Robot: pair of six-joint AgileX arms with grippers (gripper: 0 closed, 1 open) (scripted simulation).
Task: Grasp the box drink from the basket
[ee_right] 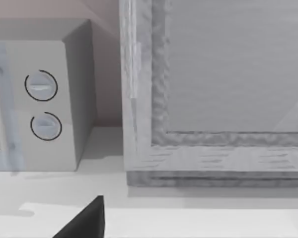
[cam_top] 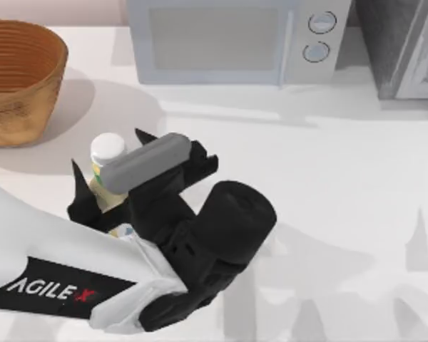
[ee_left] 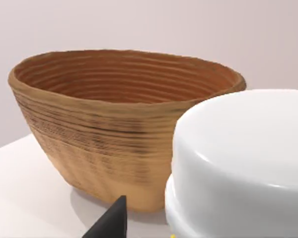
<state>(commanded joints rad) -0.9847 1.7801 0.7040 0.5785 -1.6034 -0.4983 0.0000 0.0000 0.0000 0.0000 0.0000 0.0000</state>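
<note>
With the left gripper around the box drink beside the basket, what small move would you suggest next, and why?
Probably close the gripper. The left gripper appears open around the box drink, which sits outside the basket, so closing the fingers would secure a hold.

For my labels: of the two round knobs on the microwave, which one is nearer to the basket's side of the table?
Neither clearly: the upper knob sits directly above the lower knob, both on the microwave's right end, far from the basket.

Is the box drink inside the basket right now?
No: in the top view the box drink is outside the basket, between the left gripper fingers, with the basket off to the left.
</note>
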